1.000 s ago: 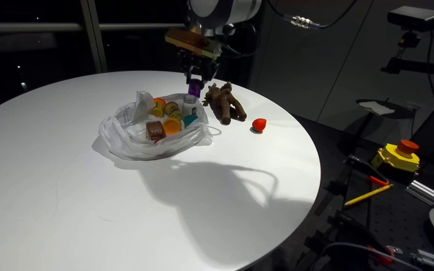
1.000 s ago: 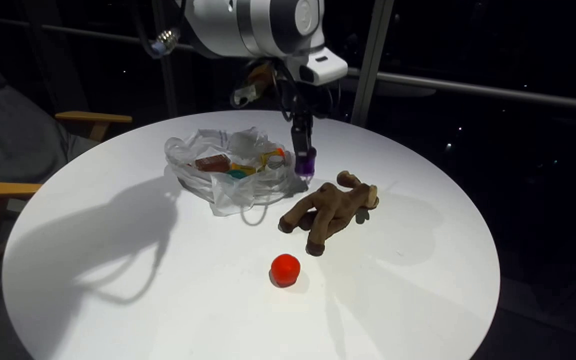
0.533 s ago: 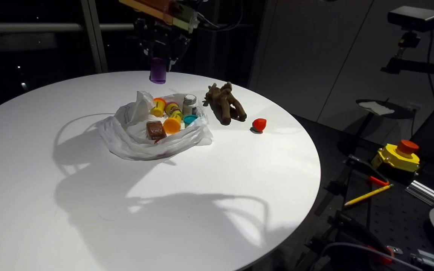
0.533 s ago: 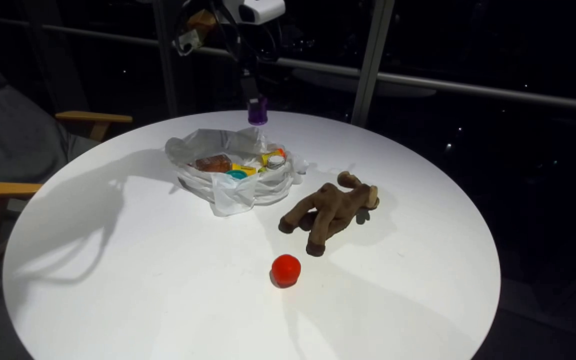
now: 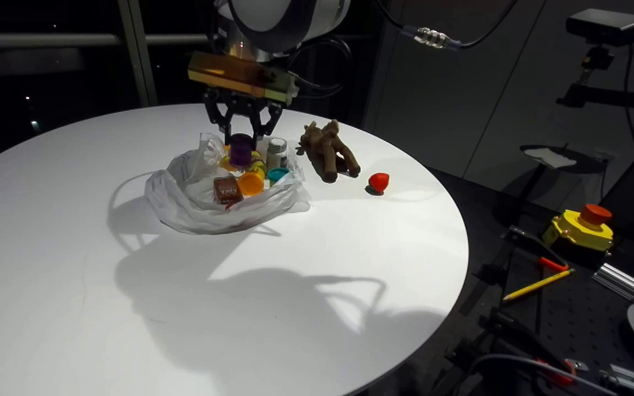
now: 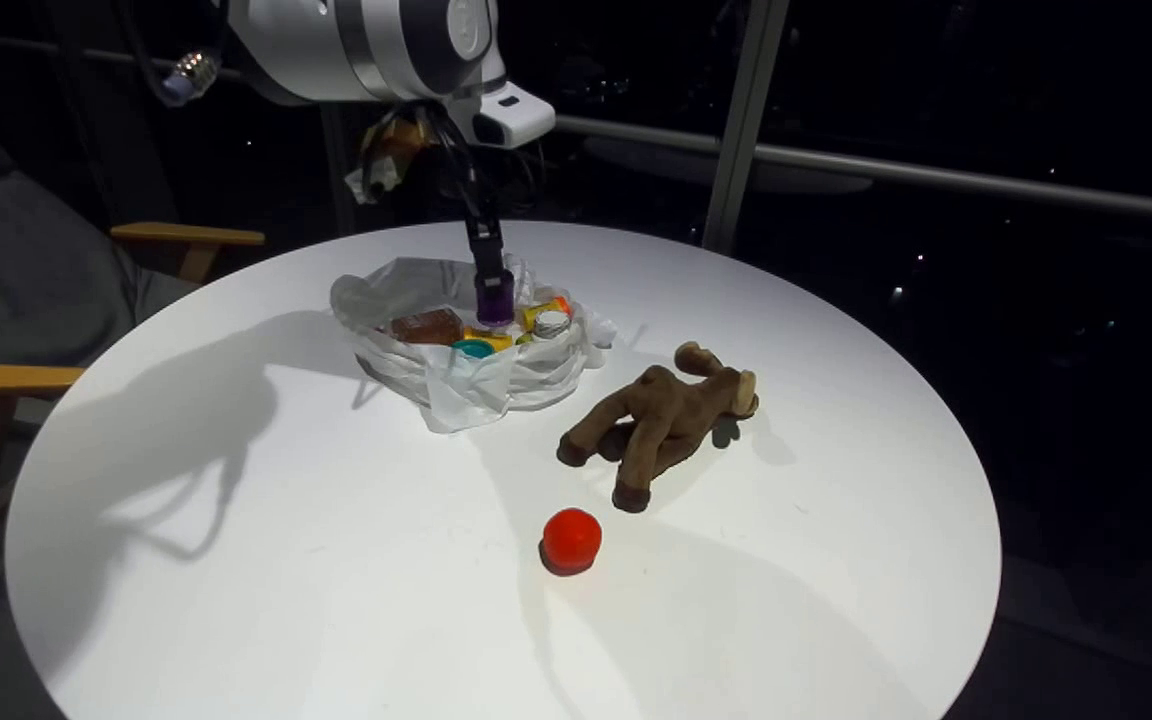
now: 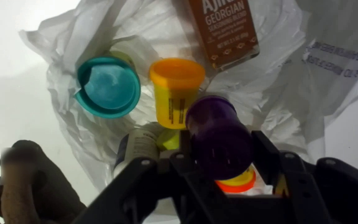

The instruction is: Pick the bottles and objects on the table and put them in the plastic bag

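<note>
My gripper (image 7: 221,138) is shut on a dark purple tub (image 7: 218,124), with a finger against each side. In both exterior views the tub hangs upright within the opening of the plastic bag (image 5: 201,214), over its contents; whether it touches them I cannot tell. Inside lie a brown square-sided bottle (image 7: 228,34), a white bottle (image 7: 140,143), a teal-lidded cup (image 7: 107,87), a yellow tub with an orange lid (image 7: 177,93) and further yellow tubs, partly hidden. Outside, on the white table (image 6: 386,560), are a brown plush animal (image 6: 666,415) and a red piece (image 6: 572,540).
The bag's crumpled rim stands up around the tub. Beside the bag lies the plush animal, close to the arm. Away from the table are a chair (image 6: 26,270), a yellow box with a red button (image 5: 581,228) and a camera on a stand (image 5: 608,26).
From beside the bag's edge near the plush animal, the gripper rose with the purple tub, moved across, and then came down into the bag's opening. Plush animal and red piece stayed put.
</note>
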You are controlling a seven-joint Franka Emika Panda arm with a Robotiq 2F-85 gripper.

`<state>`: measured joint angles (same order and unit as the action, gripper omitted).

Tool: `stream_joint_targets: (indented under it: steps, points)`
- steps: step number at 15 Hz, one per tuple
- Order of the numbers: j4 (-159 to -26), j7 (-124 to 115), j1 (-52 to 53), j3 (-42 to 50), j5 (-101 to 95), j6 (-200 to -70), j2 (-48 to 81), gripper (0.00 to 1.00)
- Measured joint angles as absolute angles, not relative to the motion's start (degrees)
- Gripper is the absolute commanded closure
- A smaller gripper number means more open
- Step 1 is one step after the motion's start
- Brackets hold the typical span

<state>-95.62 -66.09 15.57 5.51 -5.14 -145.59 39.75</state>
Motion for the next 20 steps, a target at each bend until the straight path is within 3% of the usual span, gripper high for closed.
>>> stream_joint_targets:
  steps: [14,15,16,19,20]
  points:
    - [-95.3,-60.1,13.0,3.3,0.1,-150.0,42.4,0.8]
    - [-95.3,-59.8,13.1,3.2,0.2,-150.3,42.9,0.3]
    - [-95.3,-59.5,13.2,3.1,0.2,-150.4,43.4,0.29]
    - [-95.4,-58.0,13.6,3.1,0.2,-151.9,44.2,0.04]
    - [-95.4,-57.4,13.9,3.2,0.2,-152.5,44.0,0.0]
